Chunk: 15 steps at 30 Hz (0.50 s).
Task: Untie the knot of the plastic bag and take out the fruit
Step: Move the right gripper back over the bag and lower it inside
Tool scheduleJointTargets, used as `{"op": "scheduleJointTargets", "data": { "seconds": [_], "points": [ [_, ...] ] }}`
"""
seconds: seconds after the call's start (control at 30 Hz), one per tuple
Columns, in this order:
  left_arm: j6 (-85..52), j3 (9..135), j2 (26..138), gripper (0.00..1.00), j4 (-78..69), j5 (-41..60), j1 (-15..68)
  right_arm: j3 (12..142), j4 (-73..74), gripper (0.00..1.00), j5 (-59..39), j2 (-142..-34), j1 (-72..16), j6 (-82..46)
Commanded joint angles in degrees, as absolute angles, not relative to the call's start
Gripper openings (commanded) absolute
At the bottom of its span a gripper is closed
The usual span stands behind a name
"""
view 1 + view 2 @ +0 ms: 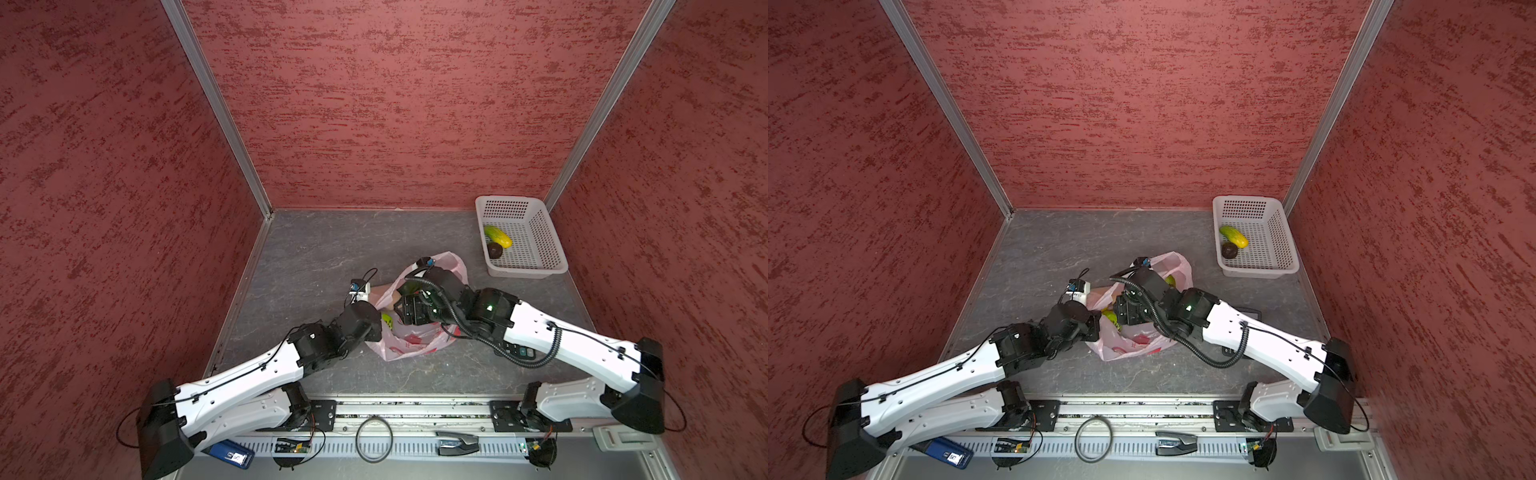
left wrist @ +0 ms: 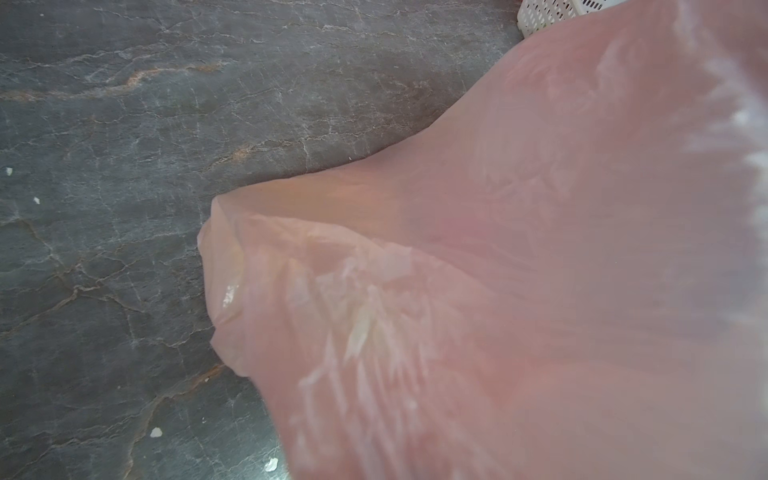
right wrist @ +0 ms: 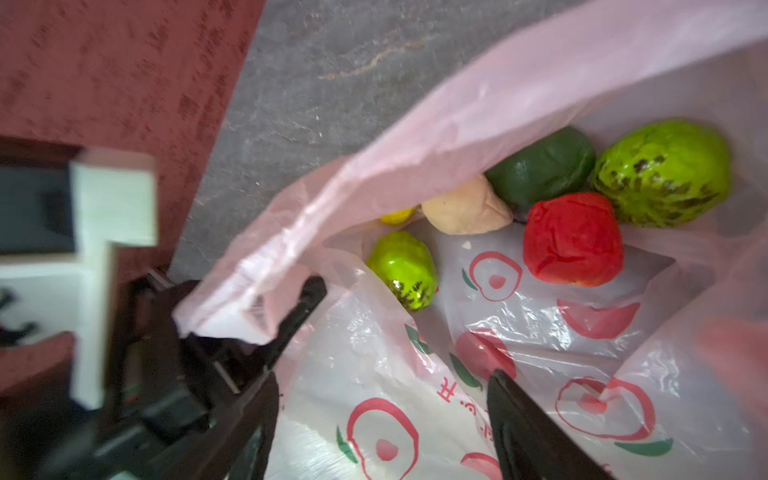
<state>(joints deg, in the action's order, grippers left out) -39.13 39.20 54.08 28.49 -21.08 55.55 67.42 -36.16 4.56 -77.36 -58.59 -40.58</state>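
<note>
At lower left the left gripper (image 3: 249, 320) pinches the plastic bag (image 3: 498, 95) rim; at bottom the right gripper (image 3: 382, 419) stands wide, empty; fruit (image 3: 573, 239) lies inside, upper right.

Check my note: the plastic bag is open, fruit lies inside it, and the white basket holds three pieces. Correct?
Not quite. The white basket holds two pieces, not three: a yellow-green fruit and a dark purple fruit, clear in both top views. The rest stands: the plastic bag is open with fruit inside.
</note>
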Motion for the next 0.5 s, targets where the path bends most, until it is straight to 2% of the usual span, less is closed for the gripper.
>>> {"op": "scheduleJointTargets", "data": {
  "seconds": [0.0,0.17,0.47],
  "points": [
    [-38.5,40.9,54.2,0.0,26.6,-21.6,55.4,64.2,-33.1,0.79,7.1,-78.7,-59.2,-39.3],
    [-38.6,41.5,54.6,0.0,26.4,-21.9,55.5,59.7,-29.4,0.78,6.8,-81.4,-59.2,-37.0],
    [-38.3,41.8,54.6,0.0,26.4,-22.1,55.4,59.0,-26.1,0.77,4.1,-89.5,-57.1,-35.0]
  ]
}}
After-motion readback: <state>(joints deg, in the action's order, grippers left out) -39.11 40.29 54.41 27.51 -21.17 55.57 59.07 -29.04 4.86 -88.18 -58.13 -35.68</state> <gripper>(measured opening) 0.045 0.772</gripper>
